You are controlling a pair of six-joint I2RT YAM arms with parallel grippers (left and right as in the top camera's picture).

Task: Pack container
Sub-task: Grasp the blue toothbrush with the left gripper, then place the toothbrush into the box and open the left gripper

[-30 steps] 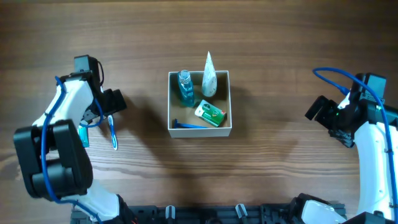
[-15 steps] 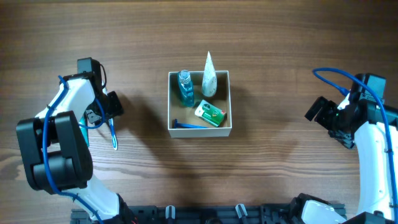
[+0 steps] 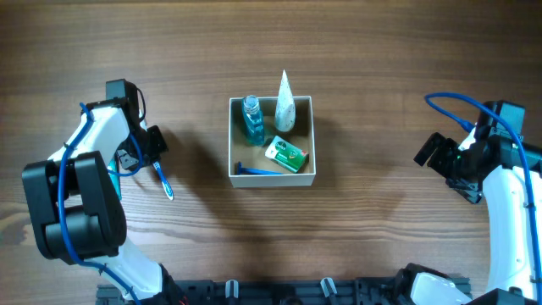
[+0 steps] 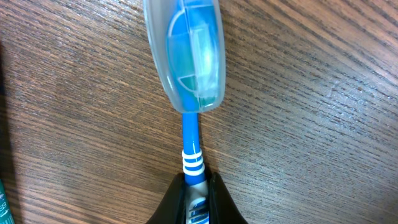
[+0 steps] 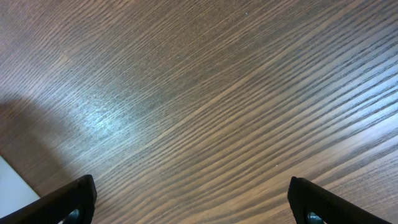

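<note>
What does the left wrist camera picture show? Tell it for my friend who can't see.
A blue toothbrush is pinched by its handle in the left gripper at the bottom of the picture. A clear cap covers the brush end, which points up, and the brown wooden table fills the background.

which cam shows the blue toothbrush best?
Left wrist: the toothbrush fills the frame, capped head sharp, handle pinched in the left gripper. Overhead shows only a thin blue sliver. Right wrist shows just table.
</note>
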